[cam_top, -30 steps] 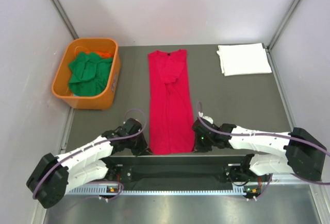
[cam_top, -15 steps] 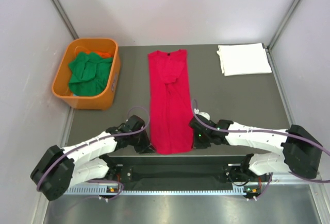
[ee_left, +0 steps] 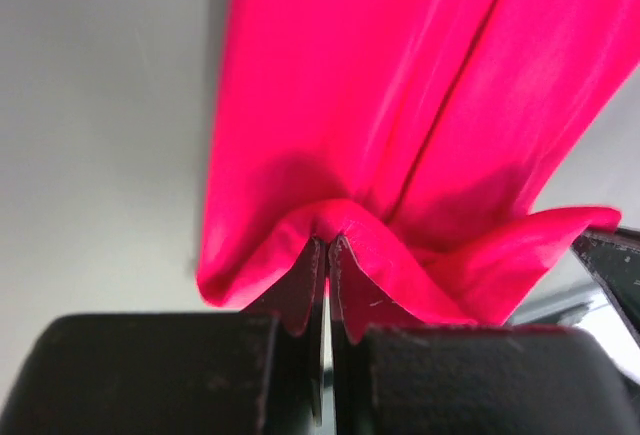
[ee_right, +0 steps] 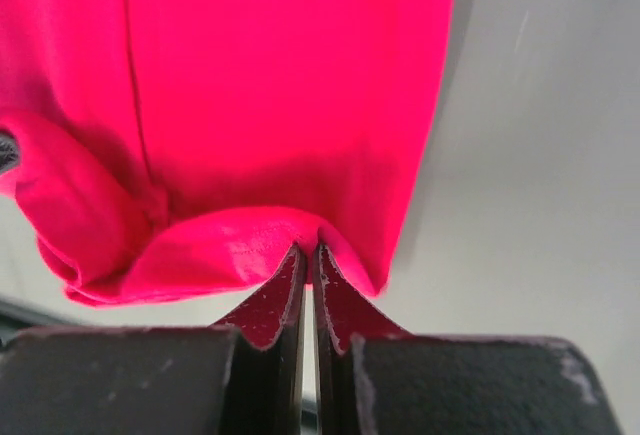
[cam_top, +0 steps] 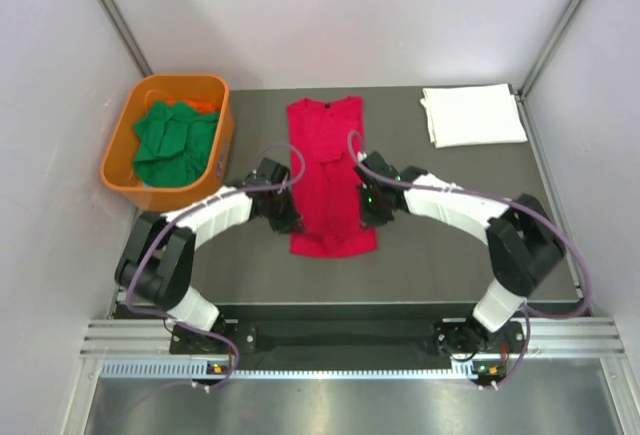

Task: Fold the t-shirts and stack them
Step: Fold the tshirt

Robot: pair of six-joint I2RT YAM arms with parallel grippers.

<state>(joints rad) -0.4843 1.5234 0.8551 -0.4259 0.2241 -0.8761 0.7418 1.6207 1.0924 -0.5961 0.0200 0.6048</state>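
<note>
Left gripper (cam_top: 283, 213) and right gripper (cam_top: 368, 205) both clench the red t-shirt (cam_top: 326, 145) at its hem corners, centre frame; open tabletop (cam_top: 330, 280) below.

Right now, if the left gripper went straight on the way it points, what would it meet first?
Probably the red t-shirt: the left gripper pinches its lifted edge, and more red cloth lies directly ahead.
</note>
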